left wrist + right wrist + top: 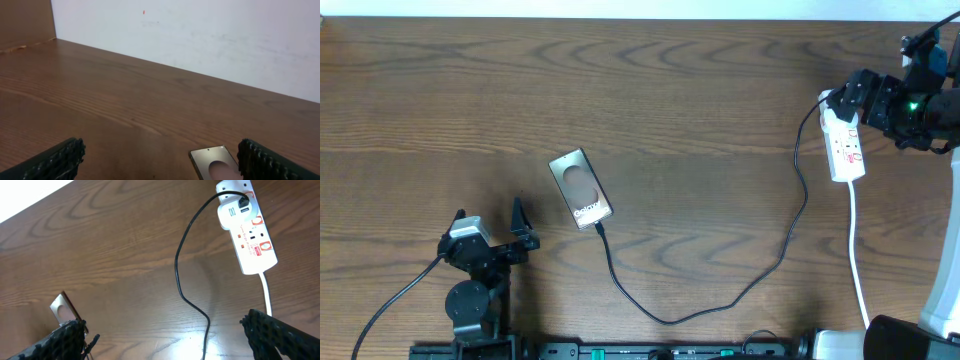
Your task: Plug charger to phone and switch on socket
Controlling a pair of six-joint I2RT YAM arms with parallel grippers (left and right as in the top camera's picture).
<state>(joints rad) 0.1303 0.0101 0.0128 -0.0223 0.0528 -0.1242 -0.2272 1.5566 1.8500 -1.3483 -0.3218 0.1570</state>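
Note:
The phone [580,188] lies flat left of the table's middle, and its top end shows in the left wrist view [214,161]. The black charger cable [670,318] has its plug tip against the phone's lower end. From there it loops right and up to a white adapter in the socket strip [846,140]. My left gripper [520,232] is open and empty, left of and nearer than the phone. My right gripper [850,98] is open and empty, raised over the strip's far end. The right wrist view shows the strip [252,237], the cable [179,275] and the phone's corner [61,307].
The strip's white cord [858,260] runs toward the near right edge. A white wall [200,35] stands along the table's far edge. The right arm's base [920,335] sits at the near right corner.

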